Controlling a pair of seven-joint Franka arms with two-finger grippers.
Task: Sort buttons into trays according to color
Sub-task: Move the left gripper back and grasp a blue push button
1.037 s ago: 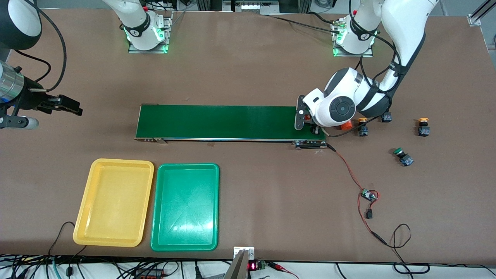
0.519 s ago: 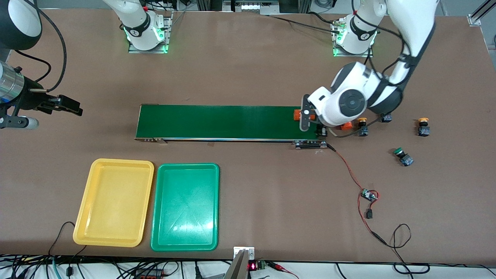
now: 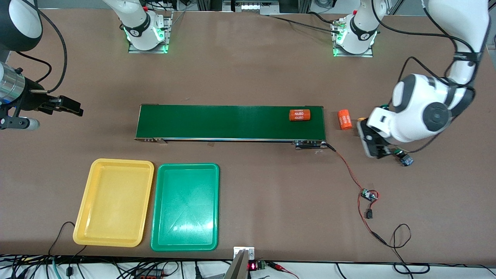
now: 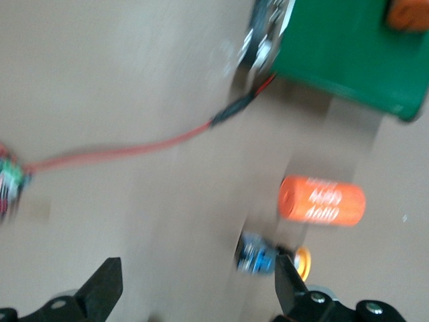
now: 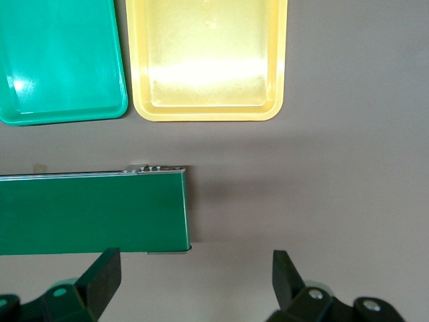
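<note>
Orange cylinder on conveyor belt (image 3: 300, 115): white print "4680", two lines, readable. Second orange cylinder on counter (image 3: 344, 119), just off belt's end toward left arm: white print along side, turned sideways, seemingly same digits, not surely legible. Small red display at counter's near edge (image 3: 252, 266): unreadable.

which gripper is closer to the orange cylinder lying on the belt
Left. The left gripper hangs open over the table just past the belt's end, where the orange cylinder lies. The right gripper waits open off the belt's other end.
</note>
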